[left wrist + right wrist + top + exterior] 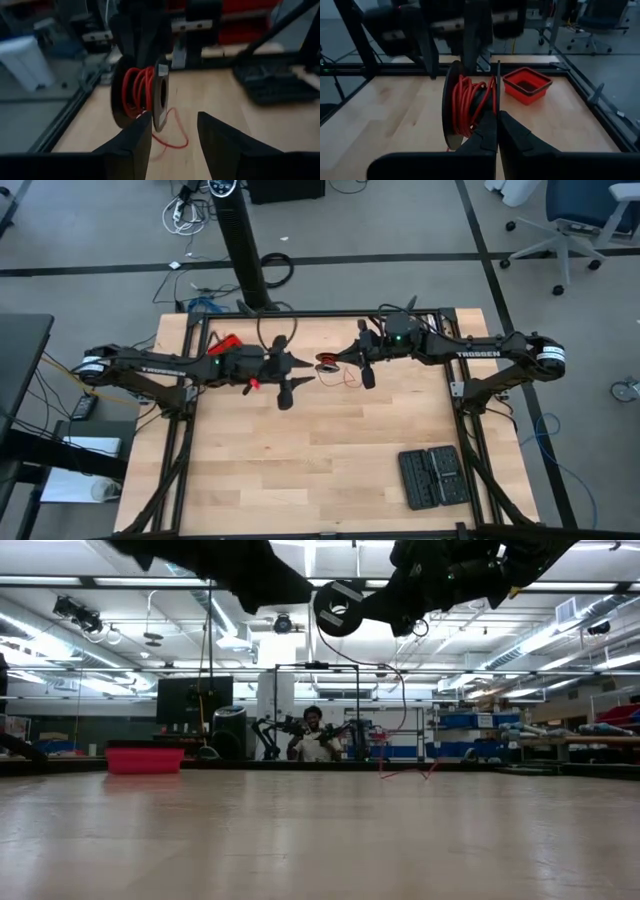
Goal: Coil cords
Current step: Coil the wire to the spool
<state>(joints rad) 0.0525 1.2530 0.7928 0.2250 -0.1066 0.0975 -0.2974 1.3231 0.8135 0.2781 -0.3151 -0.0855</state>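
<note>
Above the table (300, 470), I hold a spool (470, 107) aloft in my right gripper (497, 131), fingers pinched tight on one flange. The red wire (139, 92) is mostly wound on it, a loose tail drooping to the wood. My left gripper (172, 131) waits just beside, fingers parted and empty. Best I catch that tail low and feed it on taut, I judge.

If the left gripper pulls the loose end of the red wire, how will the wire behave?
The red wire looks very thin and sags in loose loops, so it is probably floppy and light. It may slip off the spool, which the right gripper pinches by one rim only. The left gripper is open.
</note>
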